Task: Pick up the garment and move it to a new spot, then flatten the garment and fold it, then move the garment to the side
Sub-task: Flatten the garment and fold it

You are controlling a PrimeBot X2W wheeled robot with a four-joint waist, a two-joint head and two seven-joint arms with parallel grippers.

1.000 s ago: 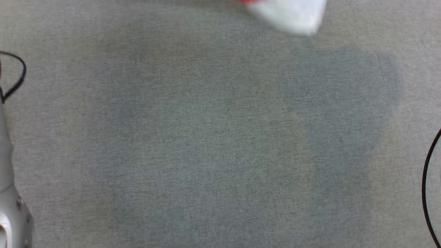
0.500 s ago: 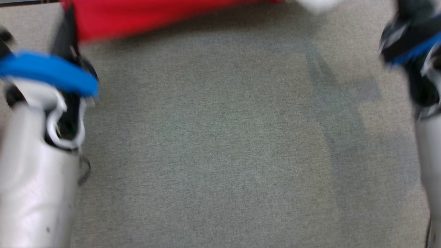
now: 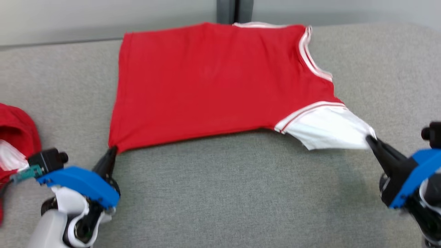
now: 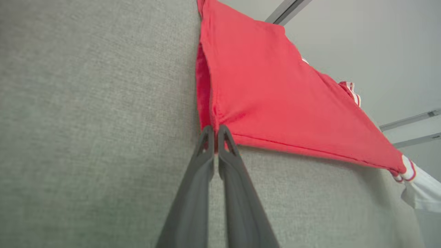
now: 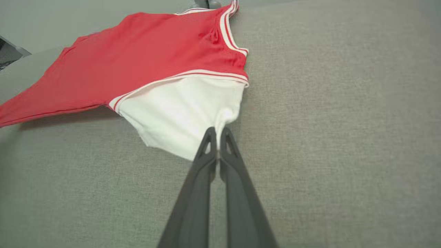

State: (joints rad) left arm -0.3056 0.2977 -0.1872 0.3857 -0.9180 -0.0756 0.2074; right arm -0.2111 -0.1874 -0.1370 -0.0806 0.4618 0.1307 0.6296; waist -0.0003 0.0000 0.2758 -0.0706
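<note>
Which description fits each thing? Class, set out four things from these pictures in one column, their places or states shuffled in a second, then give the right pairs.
Things
1. left gripper
2. right gripper
3. red T-shirt
4. second red garment

Places or states
A. bunched at the head view's left edge
B. shut on the white sleeve
C. spread out on the grey cloth surface
D. shut on a red hem corner

Pairs: 1-D, 2-B, 3-C, 4-A
</note>
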